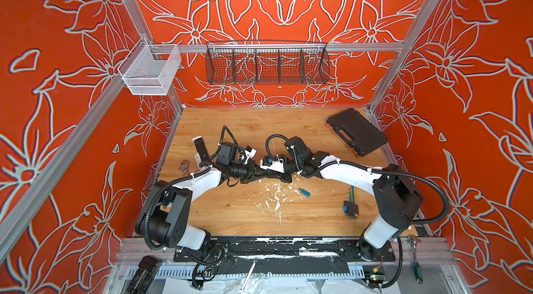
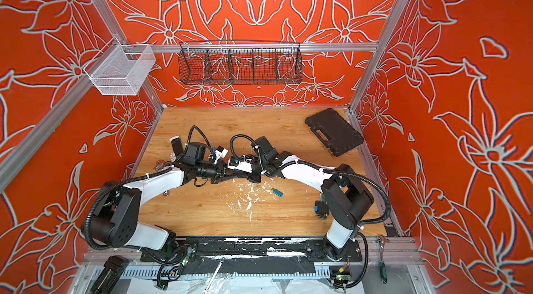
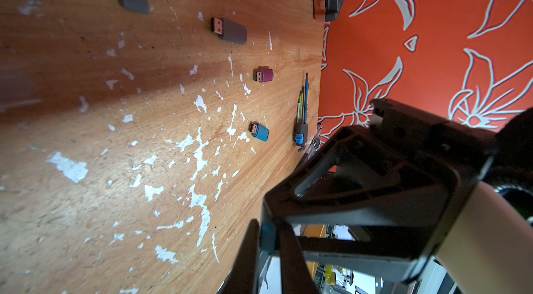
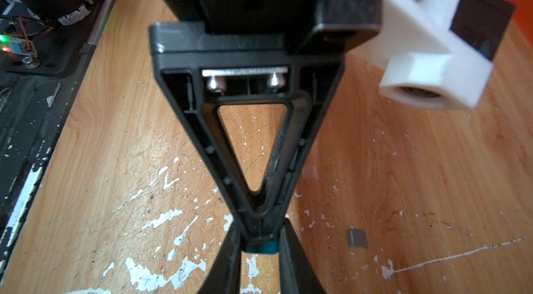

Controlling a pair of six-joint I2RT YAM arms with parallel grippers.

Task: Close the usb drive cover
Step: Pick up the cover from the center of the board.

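Above the middle of the table (image 1: 230, 220), you had both arms nose to nose, with a small teal piece (image 3: 268, 239) pinched between them, clear of the wood. I took it for the cover, since the blue usb drive (image 3: 260, 132) lay on the table with its plug bare, well apart from the arms. Your left gripper (image 3: 268, 230) had its fingers (image 3: 250, 255) pressed to either side of the piece. Your right gripper (image 4: 260, 249) was clamped on it from the opposite end. So little of it showed between the black fingers that I could not tell which way its open mouth faced.

That double hold was your first danger. Had either arm pulled or turned while both were clamped, the piece could have twisted in the grip or sprung out. A thing that small would have been hard to spot among the white flecks (image 3: 199, 151) on the table. Letting go with one gripper before the other truly had it would have dropped it the same way.

The second danger waited at the drive. It lay loose, with nothing bracing it, so a cover pushed at its plug could simply have shoved it along the wood. A grey drive (image 3: 230, 30) and a magenta drive (image 3: 264, 75) lay near it, also uncapped, and steering to the wrong plug would have cost you the fit.
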